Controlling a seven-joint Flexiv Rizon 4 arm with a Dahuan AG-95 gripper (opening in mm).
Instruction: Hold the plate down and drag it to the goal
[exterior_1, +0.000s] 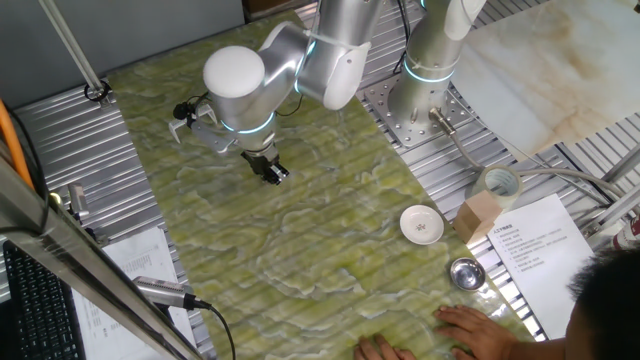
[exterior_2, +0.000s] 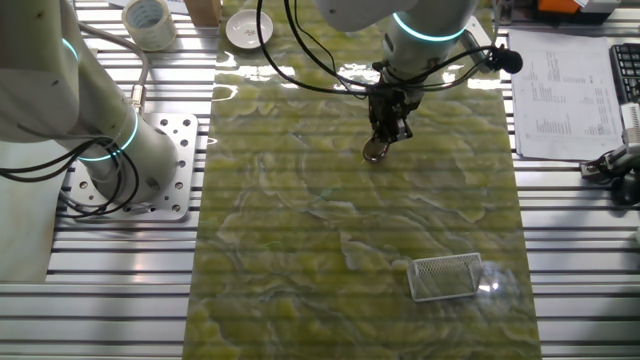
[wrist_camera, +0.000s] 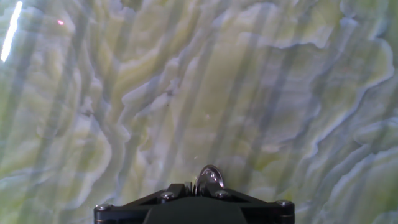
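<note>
Surface (exterior_2: 300, 250) – green-and-cream marbled sheet laid over a ribbed metal bench; carries the goal

Arm (exterior_1: 300, 65) – silver Flexiv Rizon with glowing cyan joint rings, reaching over the middle of the sheet, wrist turned down

Goal (exterior_2: 447, 277) – thin white rectangular mesh panel, flat on the sheet near its edge; nothing on it; well apart from the tool tip

Gripper (exterior_2: 381, 143) – black two-finger unit, pointing straight down. The jaws look drawn close, but whether they are fully together cannot be told from any view

Plate (exterior_2: 374, 154) – small round shiny silver metal dish with a raised rim, held between the fingertips, tilted on edge. In the hand view only its rim (wrist_camera: 210, 177) shows above the tool body

Step in hand, by judgement – holding: dish gripped between the fingertips, the carry not yet made, and the whole distance to the panel remains

Next move calls for – steady downward pressure, then a slow sideways slide toward the frame's open side, kept low enough that the dish does not slip out from under the tip
</note>
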